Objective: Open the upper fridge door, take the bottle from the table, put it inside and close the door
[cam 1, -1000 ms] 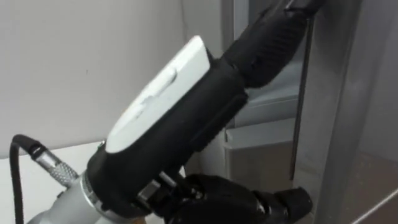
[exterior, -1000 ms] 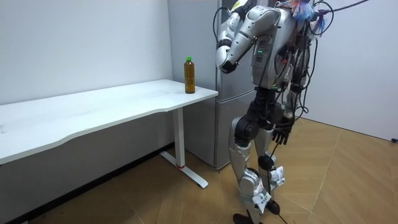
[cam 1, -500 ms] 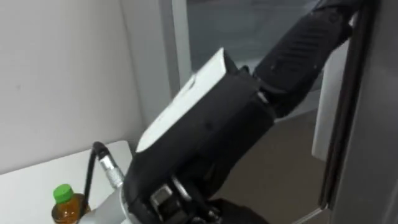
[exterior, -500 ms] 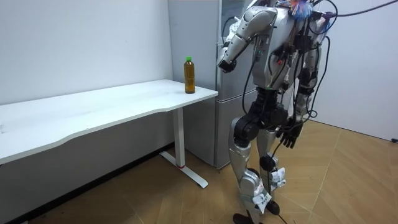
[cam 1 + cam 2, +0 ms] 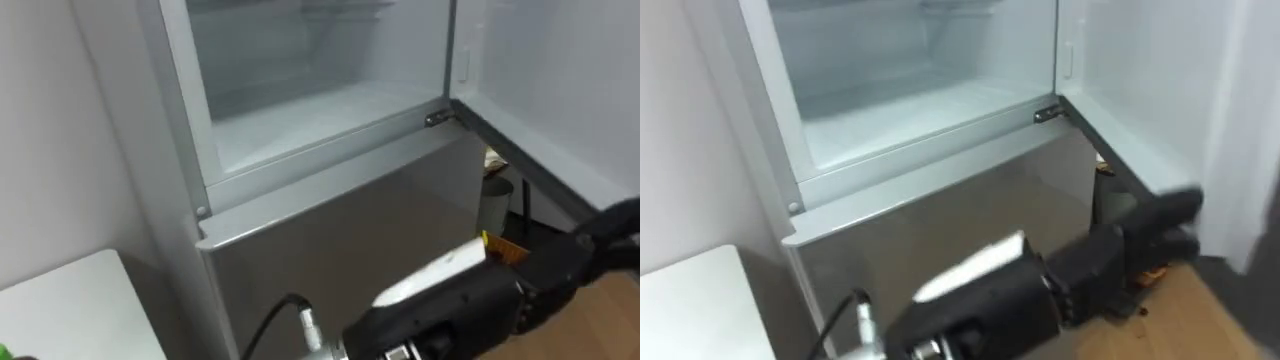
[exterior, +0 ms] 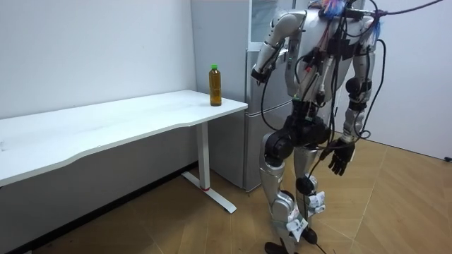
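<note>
**Fridge open, bottle not fetched yet**

Nearest: my left hand [image 5: 1160, 235] is sitting low at 4 o'clock in the eye views, in front of the lower door [image 5: 350, 240]. I can't tell how far its fingers are curled, and I'm seeing nothing in it. My right hand [image 6: 339, 156] is dangling by my thigh, fingers loose, carrying nothing.

The bottle [image 6: 215, 85] is standing upright on the white table [image 6: 106, 127], at the corner next to the fridge. That's 9 o'clock from me in the room view, well apart from both hands.

Further in, at 12 o'clock, the upper fridge [image 5: 300, 110] is standing open, with its door [image 5: 560, 100] out toward 2 o'clock. It's holding nothing.

I'm reading this as opening done, fetch pending. The next move is calling for turning to the table, closing a hand round the bottle and carrying it to that shelf.
</note>
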`<state>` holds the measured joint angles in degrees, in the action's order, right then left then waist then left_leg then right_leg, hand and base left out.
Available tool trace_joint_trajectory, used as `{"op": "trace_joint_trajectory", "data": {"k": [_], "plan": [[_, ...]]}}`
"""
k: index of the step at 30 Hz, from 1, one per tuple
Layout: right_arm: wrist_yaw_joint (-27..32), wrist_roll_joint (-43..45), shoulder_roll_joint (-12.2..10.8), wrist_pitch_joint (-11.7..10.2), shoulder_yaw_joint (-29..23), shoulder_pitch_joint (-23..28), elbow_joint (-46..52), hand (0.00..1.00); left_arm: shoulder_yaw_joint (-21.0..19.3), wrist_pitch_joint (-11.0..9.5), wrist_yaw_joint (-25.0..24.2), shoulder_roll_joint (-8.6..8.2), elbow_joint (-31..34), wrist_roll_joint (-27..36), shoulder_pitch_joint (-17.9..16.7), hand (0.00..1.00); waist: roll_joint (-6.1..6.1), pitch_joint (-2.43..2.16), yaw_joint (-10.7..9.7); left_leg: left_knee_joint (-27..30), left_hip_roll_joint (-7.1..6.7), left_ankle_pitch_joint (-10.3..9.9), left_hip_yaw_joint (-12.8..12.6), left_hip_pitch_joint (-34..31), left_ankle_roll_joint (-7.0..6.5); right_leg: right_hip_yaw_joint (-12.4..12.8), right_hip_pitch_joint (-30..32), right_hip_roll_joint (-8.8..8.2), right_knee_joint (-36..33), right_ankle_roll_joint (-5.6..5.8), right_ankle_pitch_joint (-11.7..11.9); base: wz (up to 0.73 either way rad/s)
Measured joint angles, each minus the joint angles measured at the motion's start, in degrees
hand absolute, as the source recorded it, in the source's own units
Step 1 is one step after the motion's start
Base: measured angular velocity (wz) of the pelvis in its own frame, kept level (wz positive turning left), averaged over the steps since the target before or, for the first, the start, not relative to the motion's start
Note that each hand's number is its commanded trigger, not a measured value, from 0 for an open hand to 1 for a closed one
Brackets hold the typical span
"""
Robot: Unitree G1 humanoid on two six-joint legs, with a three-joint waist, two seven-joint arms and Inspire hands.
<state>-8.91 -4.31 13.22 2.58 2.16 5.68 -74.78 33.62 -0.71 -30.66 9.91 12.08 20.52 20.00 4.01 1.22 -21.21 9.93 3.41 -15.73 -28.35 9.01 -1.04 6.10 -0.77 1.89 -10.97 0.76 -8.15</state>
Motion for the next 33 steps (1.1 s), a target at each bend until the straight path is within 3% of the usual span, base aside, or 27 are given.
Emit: {"op": "trace_joint_trajectory", "data": {"k": [3,15,21,26,33], "plan": [[0.0,-0.1,0.0,0.0,0.0,-0.1,0.0,0.00,0.7,1.6,-0.8,-0.19,-0.3,-1.1,0.0,0.00,0.00,-0.01,-0.7,-0.2,0.06,0.0,0.0,-0.7,0.10,0.0,0.6,0.11,0.2,-0.02,0.0,-0.01],[0.0,-0.4,0.0,0.0,0.0,-0.3,-0.3,0.00,2.1,2.2,-1.1,-0.33,-0.9,-1.2,0.1,0.00,0.26,-0.10,-2.9,0.6,-0.05,0.0,-1.0,-1.2,0.14,1.8,1.8,0.34,0.2,-0.01,0.0,-0.14],[0.1,-0.9,0.0,0.0,1.1,0.1,-0.3,0.00,2.7,2.4,-0.9,-0.30,-0.9,-1.5,0.1,0.00,0.30,-0.06,-3.6,1.0,0.07,0.0,-1.3,-1.4,0.14,1.4,2.0,0.45,0.2,-0.10,0.0,-0.04],[2.2,-2.4,0.0,-0.1,1.1,0.0,0.6,0.00,2.6,2.4,-0.7,0.07,-0.9,-5.9,0.1,0.00,0.34,-0.09,-3.0,0.7,0.20,0.0,0.4,-1.8,0.14,-0.1,2.0,0.16,0.1,-0.08,0.1,0.18],[6.3,-2.6,0.0,-1.0,1.1,0.3,5.7,0.00,2.3,2.3,0.2,1.00,-1.0,-10.1,0.1,0.00,1.15,-0.57,0.7,1.2,-0.23,0.4,5.4,-3.3,-0.27,-4.9,0.3,-0.97,0.3,-0.09,0.1,0.36]]}}
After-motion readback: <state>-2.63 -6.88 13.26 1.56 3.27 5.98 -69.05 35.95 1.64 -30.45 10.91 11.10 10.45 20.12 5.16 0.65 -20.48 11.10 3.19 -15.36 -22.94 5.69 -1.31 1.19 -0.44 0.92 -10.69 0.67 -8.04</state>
